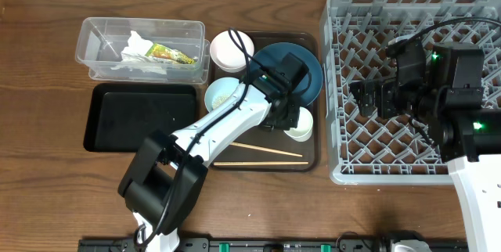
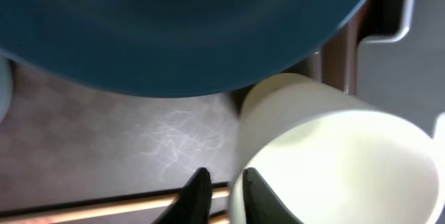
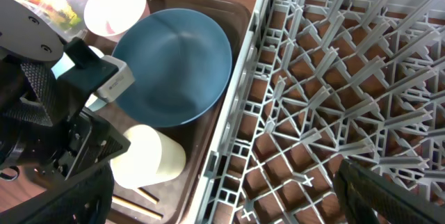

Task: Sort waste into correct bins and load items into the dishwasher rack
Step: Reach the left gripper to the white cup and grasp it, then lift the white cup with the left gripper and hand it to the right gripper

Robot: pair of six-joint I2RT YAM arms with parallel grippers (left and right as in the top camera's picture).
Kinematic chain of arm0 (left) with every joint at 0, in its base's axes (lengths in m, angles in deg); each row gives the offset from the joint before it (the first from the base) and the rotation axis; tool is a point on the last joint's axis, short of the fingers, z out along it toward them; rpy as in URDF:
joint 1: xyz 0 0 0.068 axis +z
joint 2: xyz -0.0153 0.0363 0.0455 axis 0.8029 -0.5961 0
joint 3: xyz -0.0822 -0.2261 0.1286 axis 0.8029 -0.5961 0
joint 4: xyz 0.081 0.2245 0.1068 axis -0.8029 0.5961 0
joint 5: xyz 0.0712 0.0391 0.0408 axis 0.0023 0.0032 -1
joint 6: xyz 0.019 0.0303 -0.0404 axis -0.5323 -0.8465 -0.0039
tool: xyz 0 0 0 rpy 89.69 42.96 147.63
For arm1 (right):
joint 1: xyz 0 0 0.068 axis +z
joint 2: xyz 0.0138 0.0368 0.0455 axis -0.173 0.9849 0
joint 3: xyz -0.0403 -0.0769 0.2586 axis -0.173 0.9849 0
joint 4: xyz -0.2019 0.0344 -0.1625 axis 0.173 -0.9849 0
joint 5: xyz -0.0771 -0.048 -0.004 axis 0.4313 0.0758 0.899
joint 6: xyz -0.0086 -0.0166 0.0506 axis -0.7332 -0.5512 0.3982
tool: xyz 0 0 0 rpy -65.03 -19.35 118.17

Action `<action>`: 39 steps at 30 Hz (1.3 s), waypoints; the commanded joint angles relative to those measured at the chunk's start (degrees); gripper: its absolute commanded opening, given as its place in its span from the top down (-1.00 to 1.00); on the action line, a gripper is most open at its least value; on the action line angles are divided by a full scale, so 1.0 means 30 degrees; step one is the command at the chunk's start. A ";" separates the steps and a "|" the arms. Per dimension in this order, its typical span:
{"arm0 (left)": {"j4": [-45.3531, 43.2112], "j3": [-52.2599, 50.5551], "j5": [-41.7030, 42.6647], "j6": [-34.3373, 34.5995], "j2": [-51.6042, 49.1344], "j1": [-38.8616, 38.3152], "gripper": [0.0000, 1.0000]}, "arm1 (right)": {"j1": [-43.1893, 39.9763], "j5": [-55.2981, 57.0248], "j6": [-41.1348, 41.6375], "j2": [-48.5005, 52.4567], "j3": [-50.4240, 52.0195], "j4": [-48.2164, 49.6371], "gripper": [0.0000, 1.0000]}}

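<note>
My left gripper (image 1: pixel 293 120) (image 2: pixel 226 197) is over the brown serving tray (image 1: pixel 263 167). Its fingers are nearly together across the rim of the tilted white cup (image 1: pixel 301 132) (image 2: pixel 334 154) (image 3: pixel 149 158), one inside and one outside. The dark blue plate (image 1: pixel 310 68) (image 2: pixel 174 29) (image 3: pixel 174 64) lies just behind the cup. Two chopsticks (image 1: pixel 266 152) (image 2: pixel 104 206) lie at the tray's front. My right gripper (image 1: pixel 366 97) (image 3: pixel 222 189) is open and empty above the grey dishwasher rack (image 1: pixel 344 167) (image 3: pixel 334 57).
A white bowl (image 1: pixel 232 48) (image 3: pixel 115 8) and a light-blue bowl (image 1: pixel 221 94) sit on the tray's left side. The clear tub (image 1: pixel 94 41) holds a crumpled napkin (image 1: pixel 137 48) and a yellow-green wrapper (image 1: pixel 172 54). The black tray (image 1: pixel 141 119) lies in front of the tub.
</note>
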 commanded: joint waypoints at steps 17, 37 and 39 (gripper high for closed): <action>0.0554 -0.0146 1.4775 -0.4685 0.1282 0.6156 0.88 | 0.0138 -0.8051 -0.0095 0.1712 -0.0233 0.0874 -0.98; -0.0831 -0.0153 2.5930 -0.5967 0.1282 1.1103 0.88 | 0.0962 -1.8127 -0.0095 0.7053 -0.0233 0.6368 -0.88; -0.0816 -0.0153 2.5937 -0.5960 0.1282 1.1089 0.88 | 0.1297 -1.8302 -0.0102 0.7104 -0.0233 0.7147 -0.93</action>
